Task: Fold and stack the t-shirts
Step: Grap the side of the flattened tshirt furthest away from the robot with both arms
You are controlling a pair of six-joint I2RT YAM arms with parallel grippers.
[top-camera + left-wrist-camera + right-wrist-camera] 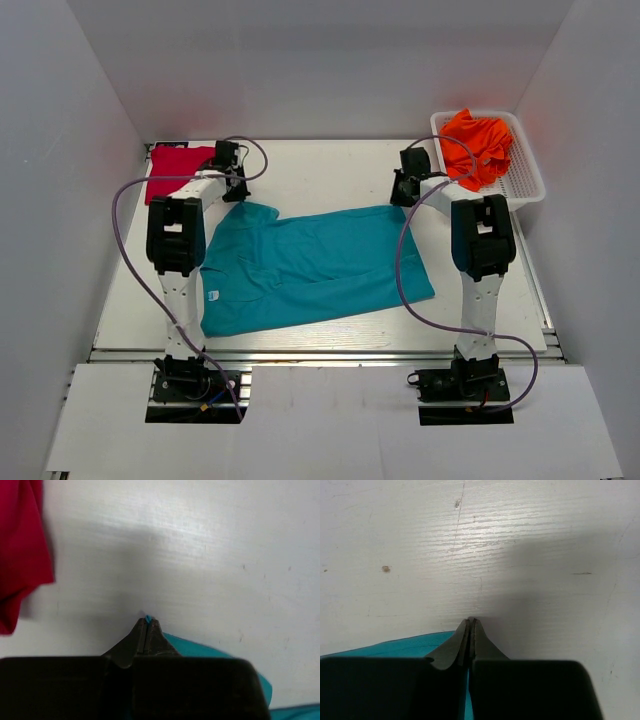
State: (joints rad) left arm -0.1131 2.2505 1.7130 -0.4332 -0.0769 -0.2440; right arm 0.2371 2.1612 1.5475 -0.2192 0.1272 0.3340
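The teal t-shirt [310, 265] lies spread flat on the table's middle. My left gripper [240, 195] is at its far left corner; in the left wrist view the gripper [147, 621] is shut on a sliver of teal cloth [210, 652]. My right gripper [402, 200] is at the far right corner; in the right wrist view it [471, 622] is shut, with teal cloth [395, 647] running in between the fingers. The red t-shirt [178, 170] lies folded at the back left and shows in the left wrist view [22, 555]. The orange t-shirt [478, 145] is crumpled in a basket.
A white plastic basket [525, 175] stands at the back right corner. White walls close in the table on the left, back and right. Both arms' purple cables loop over the table beside the shirt.
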